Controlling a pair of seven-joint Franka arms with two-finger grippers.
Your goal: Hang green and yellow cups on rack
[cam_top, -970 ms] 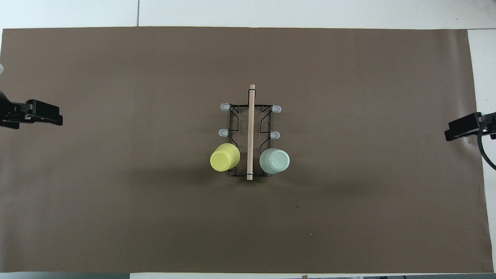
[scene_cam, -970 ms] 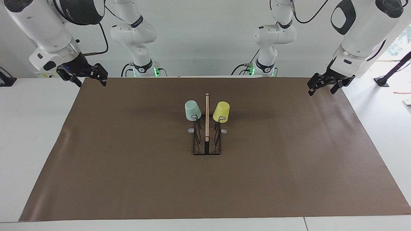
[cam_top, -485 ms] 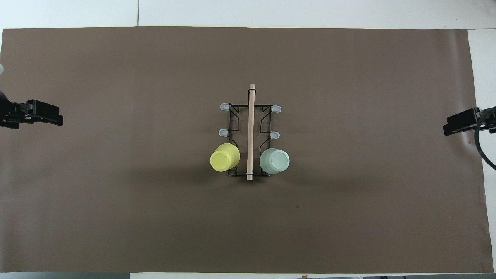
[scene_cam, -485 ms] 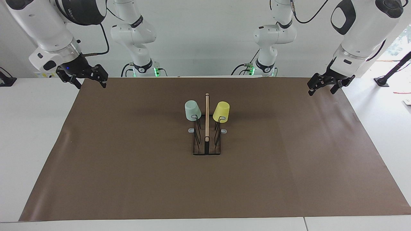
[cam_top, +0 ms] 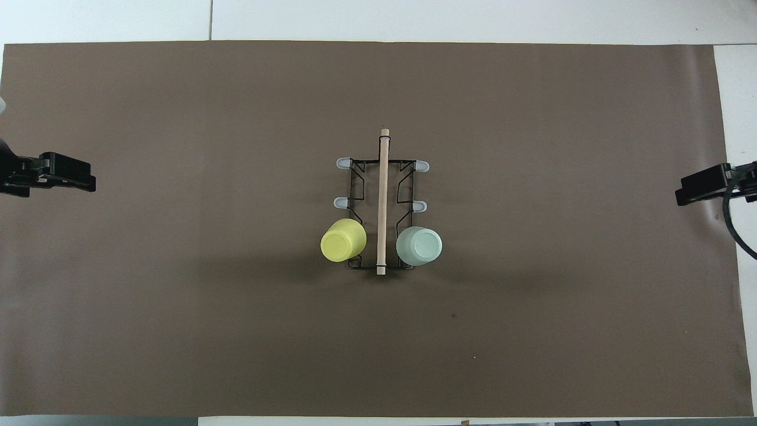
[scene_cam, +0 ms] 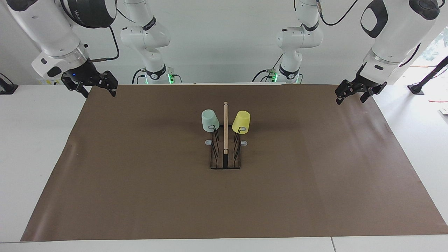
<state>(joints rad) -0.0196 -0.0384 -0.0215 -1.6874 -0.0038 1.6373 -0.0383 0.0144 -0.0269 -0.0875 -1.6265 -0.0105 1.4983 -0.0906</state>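
The rack point(scene_cam: 225, 161) stands in the middle of the brown mat, and its wooden bar shows in the overhead view point(cam_top: 382, 201). The pale green cup point(scene_cam: 209, 120) hangs upside down on a prong at the rack's end nearer to the robots, on the right arm's side. It also shows in the overhead view point(cam_top: 419, 246). The yellow cup point(scene_cam: 241, 121) hangs upside down on the matching prong on the left arm's side, and shows in the overhead view point(cam_top: 343, 239). My right gripper point(scene_cam: 99, 91) is open and empty over its end of the mat. My left gripper point(scene_cam: 351, 99) is open and empty over its end.
The brown mat point(scene_cam: 140, 182) covers most of the white table point(scene_cam: 35, 157). Several grey-tipped prongs point(cam_top: 344, 162) of the rack carry nothing. Two more white arms point(scene_cam: 150, 38) stand at the robots' edge of the table. The grippers' tips show at the overhead view's edges, left point(cam_top: 89, 180) and right point(cam_top: 683, 195).
My right gripper has shifted very slightly over its end of the mat. The cups, the rack and my left gripper have not moved.
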